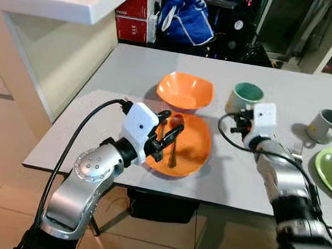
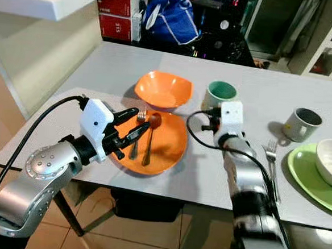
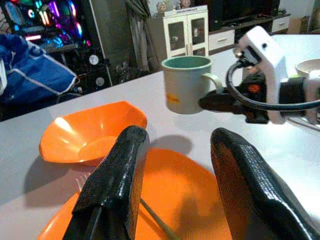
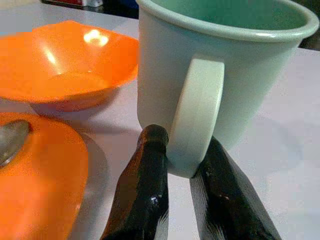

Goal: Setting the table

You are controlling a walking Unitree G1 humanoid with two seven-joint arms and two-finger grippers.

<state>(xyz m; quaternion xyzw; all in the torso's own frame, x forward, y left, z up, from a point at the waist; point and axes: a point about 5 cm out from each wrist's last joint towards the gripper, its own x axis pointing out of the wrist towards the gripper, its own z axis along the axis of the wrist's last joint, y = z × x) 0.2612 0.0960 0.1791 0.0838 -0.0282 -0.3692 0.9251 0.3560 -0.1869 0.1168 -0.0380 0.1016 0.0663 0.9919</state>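
Observation:
An orange plate [image 1: 193, 152] near the table's front edge carries a spoon [image 2: 149, 137] and a fork [image 2: 135, 140]. My left gripper [image 1: 170, 125] hovers open just over that cutlery, its fingers [image 3: 115, 185] apart with nothing between them. Behind the plate sits an orange bowl [image 1: 185, 90]. To its right is a pale green mug [image 1: 245, 97]. My right gripper [image 4: 180, 137] is shut on the mug's handle [image 4: 197, 100], one finger [image 4: 145, 190] pressed against each side of it. The mug is held upright just above the table.
At the right stand a grey mug [image 1: 325, 125], a green plate [image 1: 331, 167] holding a white bowl [image 2: 330, 153], and a fork [image 2: 272, 157] on the table. A white counter [image 1: 60, 3] juts in at the left; red boxes [image 1: 136, 14] and a blue bag [image 1: 185, 15] lie beyond.

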